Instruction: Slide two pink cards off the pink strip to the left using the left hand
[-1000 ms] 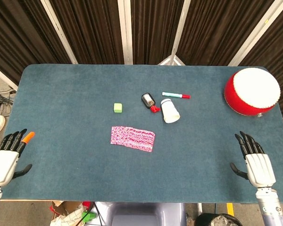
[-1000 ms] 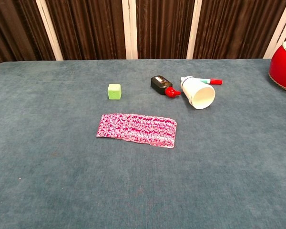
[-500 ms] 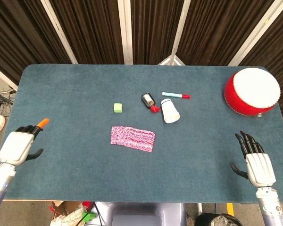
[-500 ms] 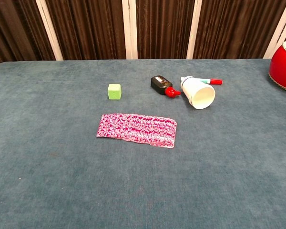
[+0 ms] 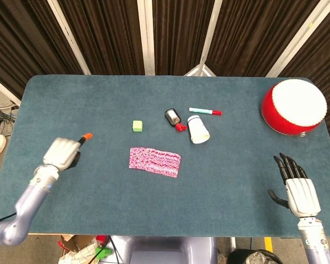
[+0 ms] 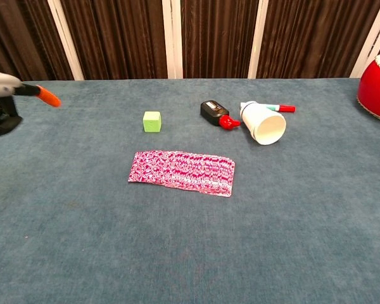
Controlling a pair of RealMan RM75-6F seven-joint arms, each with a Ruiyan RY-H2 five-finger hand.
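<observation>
Since a second ago, the left hand (image 5: 62,153) has come down from above the table's near left edge and moved in over the blue table (image 5: 99,209), toward the middle. Most of its fingers are curled in, and one finger with an orange tip (image 5: 87,136) sticks out like it is pointing. It holds nothing. It is still well apart from the pink strip (image 5: 155,161).

Closest to the robot on the other side, the right hand (image 5: 300,191) rests at the near right edge with its fingers straight and a little apart, holding nothing.

A bit further out, in the middle of the table, the pink strip of cards lies flat, spread in a row that overlaps. The cards look thin, light and slippery, so they are hard to pick up but easy to push. I think the best way is to press the orange tip softly on top of the left end card and drag it left. Pressing too hard may pull extra cards along.

Behind the strip sit a green cube (image 5: 137,126), a white cup (image 5: 198,129) on its side and a red drum (image 5: 293,106).
</observation>
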